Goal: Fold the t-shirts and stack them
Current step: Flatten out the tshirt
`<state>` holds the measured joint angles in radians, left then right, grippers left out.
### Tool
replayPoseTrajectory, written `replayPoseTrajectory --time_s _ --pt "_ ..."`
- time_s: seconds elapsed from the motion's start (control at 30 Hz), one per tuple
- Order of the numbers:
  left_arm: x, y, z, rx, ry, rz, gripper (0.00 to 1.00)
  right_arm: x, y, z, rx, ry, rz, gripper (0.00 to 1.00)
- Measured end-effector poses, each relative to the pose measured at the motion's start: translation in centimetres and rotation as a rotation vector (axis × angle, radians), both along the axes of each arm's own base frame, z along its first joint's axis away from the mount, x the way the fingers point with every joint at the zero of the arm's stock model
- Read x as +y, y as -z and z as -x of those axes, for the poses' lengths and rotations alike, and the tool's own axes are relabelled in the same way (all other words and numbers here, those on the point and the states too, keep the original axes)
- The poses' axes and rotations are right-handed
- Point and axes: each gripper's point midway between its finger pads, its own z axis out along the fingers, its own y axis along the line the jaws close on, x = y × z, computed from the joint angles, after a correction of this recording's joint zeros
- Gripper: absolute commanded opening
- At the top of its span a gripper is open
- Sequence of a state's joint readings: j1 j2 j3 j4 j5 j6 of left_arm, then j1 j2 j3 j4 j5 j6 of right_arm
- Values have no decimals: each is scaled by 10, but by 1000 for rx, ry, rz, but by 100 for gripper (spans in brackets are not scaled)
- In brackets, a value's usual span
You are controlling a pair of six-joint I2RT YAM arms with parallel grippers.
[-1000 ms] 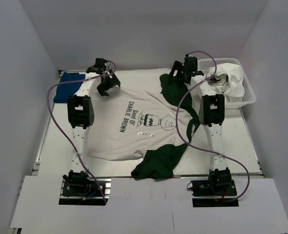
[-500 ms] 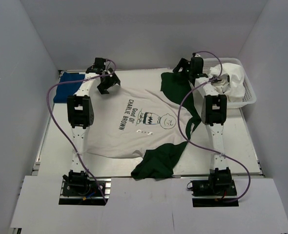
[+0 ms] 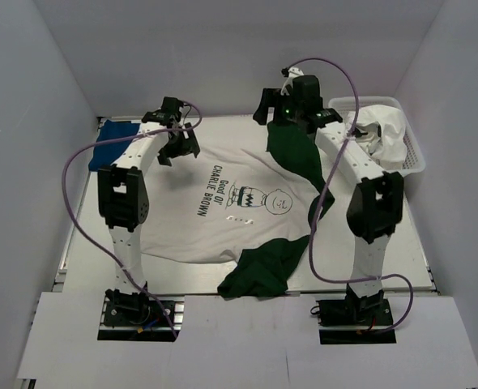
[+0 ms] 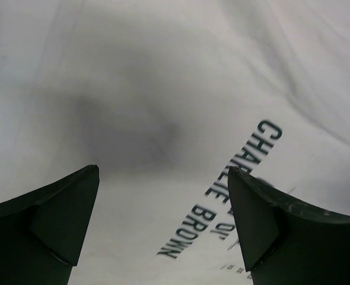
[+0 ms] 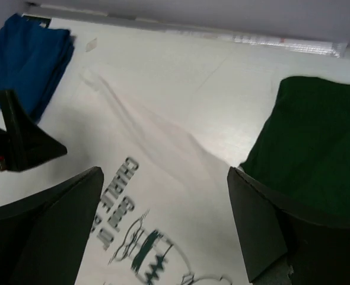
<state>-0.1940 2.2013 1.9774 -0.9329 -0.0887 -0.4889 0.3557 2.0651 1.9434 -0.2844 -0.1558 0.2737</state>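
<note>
"Blue first: is that shirt done?"

"It looks so. The blue shirt [image 3: 113, 144] lies folded into a compact pad at the far left corner of the table [image 3: 85, 243], so I'd call that half finished."

"And the white one?"

"The white shirt [image 3: 223, 219] is spread print-up across the middle of the table, not folded at all. Folding it and stacking it with the blue one is what's left, as I judge it."

"How does it lie?"

"Sideways, hem toward the left, body fairly flat with soft creases. The far green sleeve [image 3: 292, 150] lies out toward the basket [image 3: 416, 154]. The near green sleeve [image 3: 263, 271] is bunched at the front edge."

"And the grippers?"

"Both spread wide, holding nothing. The left gripper [image 4: 162, 178] hangs just over the white cloth beside the lettering. The right gripper [image 5: 163, 178] hangs higher, over the far edge of the shirt beside the far sleeve."
</note>
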Motion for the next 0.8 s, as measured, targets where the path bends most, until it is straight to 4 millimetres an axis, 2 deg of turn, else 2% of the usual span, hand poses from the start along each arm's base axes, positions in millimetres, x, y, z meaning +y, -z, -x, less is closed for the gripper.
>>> replayPoseTrajectory --time_s 0.07,0.13,0.17,0.23,0.37,0.43,0.5,0.53,0.6,0.77,0.8 --pt "9 -14 22 2 -5 -30 99 5 -16 31 -4 -13 -1 90" --pt "18 -22 44 6 -11 -50 99 -2 -8 58 35 7 11 90" --pt "21 -22 57 17 -15 -59 99 -9 4 71 73 23 22 90" --pt "27 -21 76 34 -24 -69 99 -27 44 101 189 64 60 90" --pt "33 -11 102 65 -38 -70 99 -60 136 168 468 127 158 90" --pt "32 -4 108 84 -41 -64 99 -73 168 196 572 150 199 90" --pt "32 5 112 98 -47 -58 99 -83 187 216 646 167 236 90" --pt "32 8 115 108 -51 -59 99 -85 191 219 664 174 248 90" --pt "33 12 118 122 -57 -60 99 -88 195 212 664 194 273 90" --pt "34 18 117 133 -67 -68 99 -96 209 164 655 271 355 90" --pt "34 19 115 137 -69 -72 99 -96 209 148 649 284 356 90"
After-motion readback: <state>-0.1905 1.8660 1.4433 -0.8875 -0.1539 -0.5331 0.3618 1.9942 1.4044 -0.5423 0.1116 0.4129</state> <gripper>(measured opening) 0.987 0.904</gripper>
